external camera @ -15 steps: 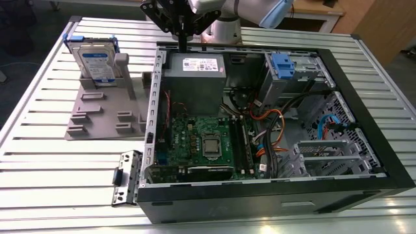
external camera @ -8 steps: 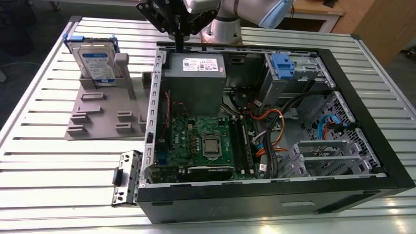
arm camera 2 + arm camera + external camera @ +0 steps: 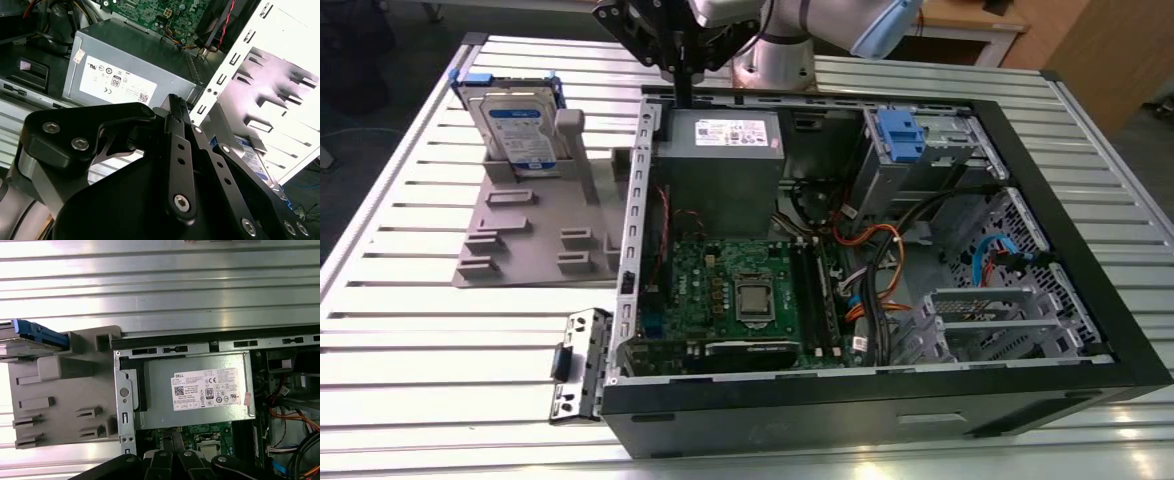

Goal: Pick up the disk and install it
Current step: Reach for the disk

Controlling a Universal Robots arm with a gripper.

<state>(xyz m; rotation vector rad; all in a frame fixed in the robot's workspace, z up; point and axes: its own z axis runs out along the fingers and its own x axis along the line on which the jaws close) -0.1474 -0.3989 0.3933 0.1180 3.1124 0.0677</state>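
The disk (image 3: 518,128), silver with a white-and-blue label and a blue carrier bracket, stands on edge in a grey holder (image 3: 534,235) at the exterior view's upper left. Its blue bracket (image 3: 39,333) shows in the first wrist view, and part of its label (image 3: 254,156) in the second wrist view. My gripper (image 3: 683,92) hangs over the far wall of the open computer case (image 3: 881,405), right of the disk and apart from it. Its black fingers (image 3: 176,130) lie together with nothing between them.
A grey power supply (image 3: 720,160) with a white sticker sits just below the gripper. The blue-fronted drive cage (image 3: 914,140) is at the case's far right. Motherboard (image 3: 734,295) and cables fill the case. A loose metal bracket (image 3: 580,365) lies on the slatted table.
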